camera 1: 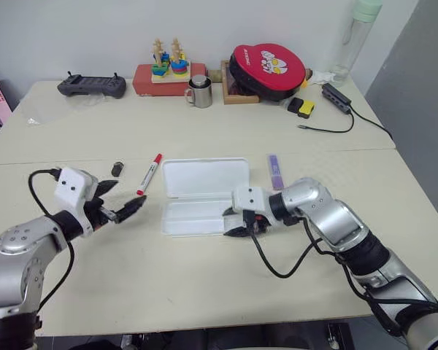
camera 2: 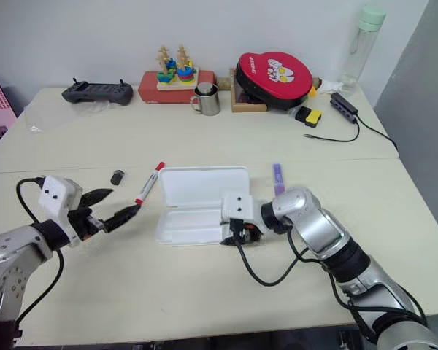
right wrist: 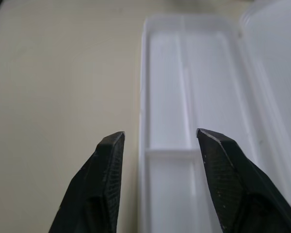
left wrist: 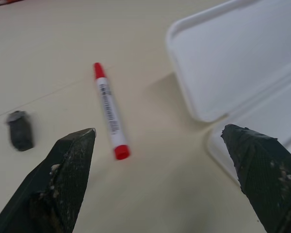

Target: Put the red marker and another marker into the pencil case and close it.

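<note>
Spreading my left claw wide at lower left, I aim at the red marker lying on the worktop just beyond. My right claw, parted and empty, hangs over the open, empty pencil case mid-frame. The purple marker waits right of it. Next: descend and pinch the red barrel.

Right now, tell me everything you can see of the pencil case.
The pencil case is a flat white box of what looks like plastic, with rounded corners. It lies open on the table, its lid folded back flat on the far side. The tray on the near side is split by thin ridges into compartments, and what shows of it holds nothing. The red marker lies apart to its left, the purple marker to its right. The right gripper sits at its near right end, open.
</note>
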Motion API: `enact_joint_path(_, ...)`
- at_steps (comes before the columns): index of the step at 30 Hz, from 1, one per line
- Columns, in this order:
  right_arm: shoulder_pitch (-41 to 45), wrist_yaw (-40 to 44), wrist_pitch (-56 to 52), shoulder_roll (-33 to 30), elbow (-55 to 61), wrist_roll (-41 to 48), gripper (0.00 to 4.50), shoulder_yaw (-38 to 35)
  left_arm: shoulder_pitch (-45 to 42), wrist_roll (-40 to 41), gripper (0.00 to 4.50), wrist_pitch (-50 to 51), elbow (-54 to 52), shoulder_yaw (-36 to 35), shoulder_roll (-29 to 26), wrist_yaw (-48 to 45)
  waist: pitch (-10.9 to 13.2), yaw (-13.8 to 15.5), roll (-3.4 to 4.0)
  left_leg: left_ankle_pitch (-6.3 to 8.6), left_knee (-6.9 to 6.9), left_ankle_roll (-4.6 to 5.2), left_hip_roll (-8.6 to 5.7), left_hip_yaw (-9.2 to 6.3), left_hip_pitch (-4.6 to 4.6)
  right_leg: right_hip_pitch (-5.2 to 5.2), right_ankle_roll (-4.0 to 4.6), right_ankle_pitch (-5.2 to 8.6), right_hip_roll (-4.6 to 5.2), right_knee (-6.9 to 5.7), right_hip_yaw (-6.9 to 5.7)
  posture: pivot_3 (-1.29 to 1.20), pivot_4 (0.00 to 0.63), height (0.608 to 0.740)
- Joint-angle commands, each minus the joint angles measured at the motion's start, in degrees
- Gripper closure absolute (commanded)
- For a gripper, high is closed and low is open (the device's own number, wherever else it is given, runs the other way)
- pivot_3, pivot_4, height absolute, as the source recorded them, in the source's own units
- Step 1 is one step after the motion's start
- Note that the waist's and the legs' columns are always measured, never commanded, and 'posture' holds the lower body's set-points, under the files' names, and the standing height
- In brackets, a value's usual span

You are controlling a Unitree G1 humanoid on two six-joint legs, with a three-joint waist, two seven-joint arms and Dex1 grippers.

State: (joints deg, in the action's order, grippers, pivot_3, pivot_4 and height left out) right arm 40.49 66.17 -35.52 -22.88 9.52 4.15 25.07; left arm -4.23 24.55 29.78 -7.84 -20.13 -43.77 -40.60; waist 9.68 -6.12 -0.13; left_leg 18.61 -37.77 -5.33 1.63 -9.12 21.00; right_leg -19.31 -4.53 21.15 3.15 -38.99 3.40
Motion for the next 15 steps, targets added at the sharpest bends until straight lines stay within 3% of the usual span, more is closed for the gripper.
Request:
enact_joint_path(1, 3.8, -2.4, -4.4, 2.4, 4.7, 6.8, 1.00, -7.2, -3.4, -2.7, 0.00, 2.3, 3.5, 3.2, -0.7, 1.8, 0.0, 0.0, 0.01, 0.00, 0.00, 0.00, 0.00, -0.04, 0.00, 0.00, 0.00, 0.00, 0.00, 0.00, -0.05, 0.00, 0.150, 0.740)
enact_joint_path(5, 8.1, -6.8, -6.9, 4.3, 4.2, 9.5, 0.07, -11.7, -6.9, -4.8, 0.00, 2.2, 7.8, 7.2, -0.1, 1.5, 0.0, -0.2, 0.01, 0.00, 0.01, 0.00, 0.00, -0.14, 0.00, 0.00, 0.00, 0.00, 0.00, -0.04, -0.20, 0.00, 0.150, 0.740)
enact_joint_path(15, 12.0, -12.8, -10.4, 4.5, 3.8, 14.3, 0.01, -16.0, -16.6, -9.1, 0.00, 1.8, 20.1, 12.9, 3.2, 2.3, 0.0, -0.1, 0.02, -0.01, -0.05, 0.00, 0.01, -0.33, 0.00, 0.03, 0.00, 0.00, 0.06, -0.10, -0.75, 0.00, 0.150, 0.740)
